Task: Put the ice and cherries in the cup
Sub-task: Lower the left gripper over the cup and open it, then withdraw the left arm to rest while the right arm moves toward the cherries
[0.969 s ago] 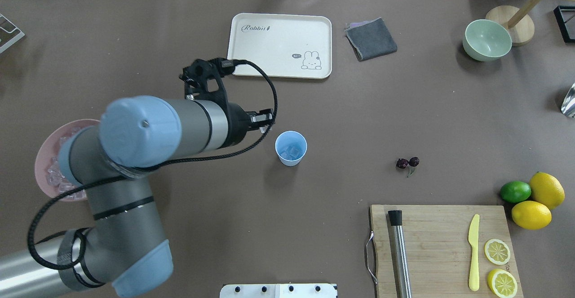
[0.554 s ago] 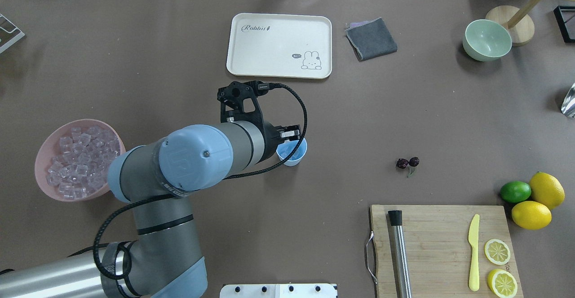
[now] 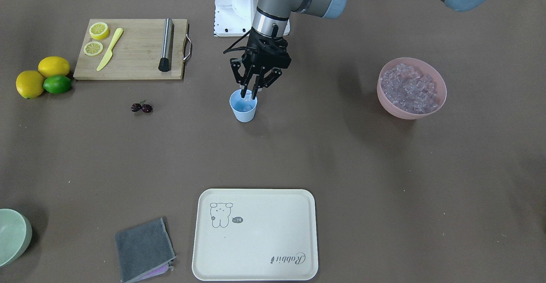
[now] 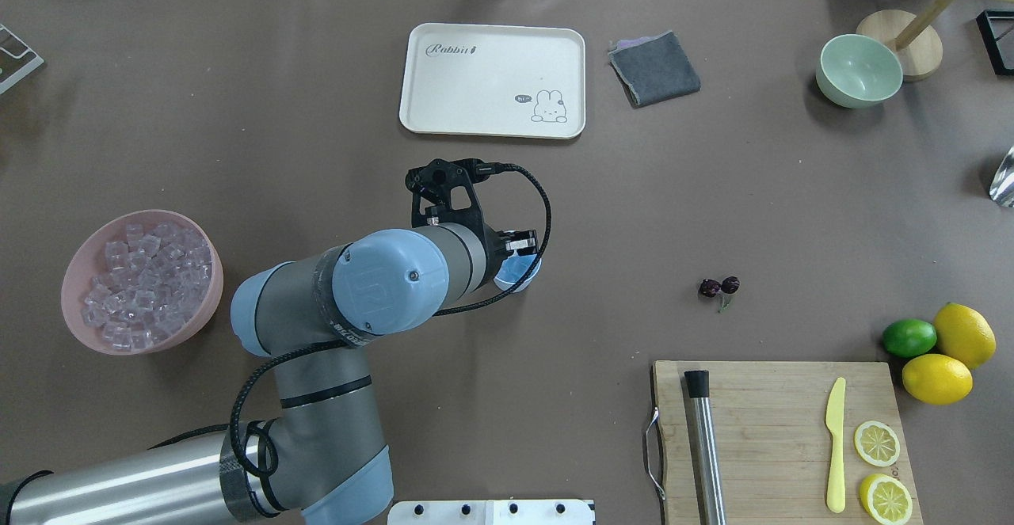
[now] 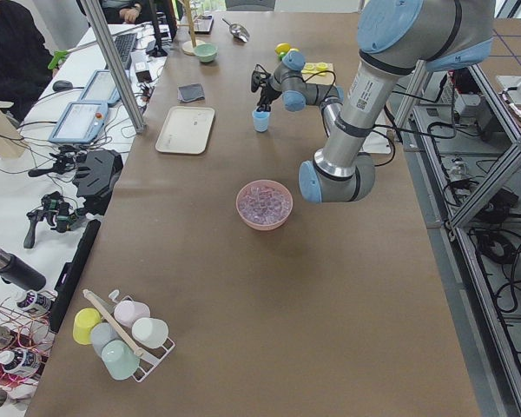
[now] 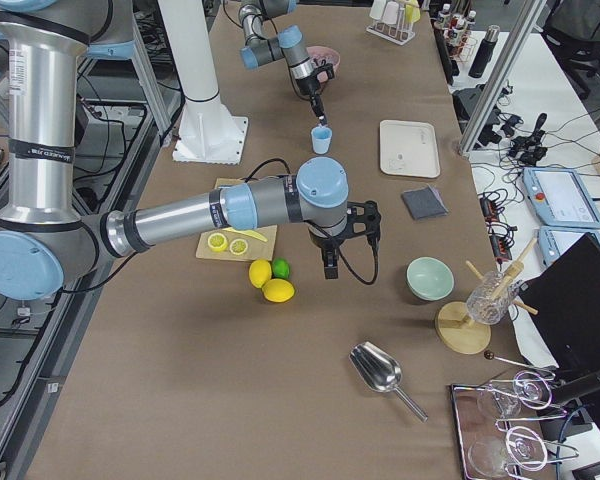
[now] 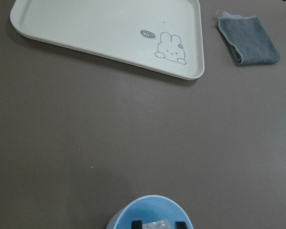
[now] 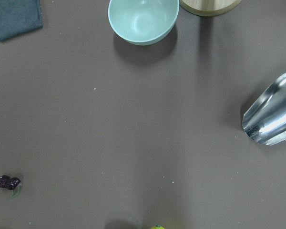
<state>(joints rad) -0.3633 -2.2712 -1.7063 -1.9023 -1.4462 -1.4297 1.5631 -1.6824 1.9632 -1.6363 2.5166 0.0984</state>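
The broad brown-covered table [image 4: 713, 192] is carrying the whole scene, and the big grey-and-blue left arm [image 4: 380, 279] is stretching out across it. The grey right arm [image 6: 180, 215] is hanging over the table well apart from the small light blue plastic cup [image 3: 245, 111], off on the robot's right, and its black right gripper [image 6: 329, 268] is showing only from the side, so I cannot tell whether it is released or clenched. The bamboo cutting board [image 4: 776, 430] is lying to the robot's right of the cup and nearer the robot. The cream rectangular tray with a rabbit drawing [image 4: 475, 81] is sitting beyond the cup, on the side away from the robot. The wide pink bowl [image 3: 409, 113] is standing well apart from the cup on the robot's left, and it is brimming with clear, lilac-tinted ice [image 3: 409, 88]. The cup itself is standing upright out in the middle of the table, and the black two-finger left gripper [image 3: 248, 95] is pointing down at a slant into its mouth, fingertips right at the rim. That gripper is pinching one small clear ice cube [image 7: 155, 224] between its pads, directly above the cup's opening. The pair of tiny dark red cherries on thin green stems [image 4: 719, 287] is lying on the bare table well to the robot's right of the cup.
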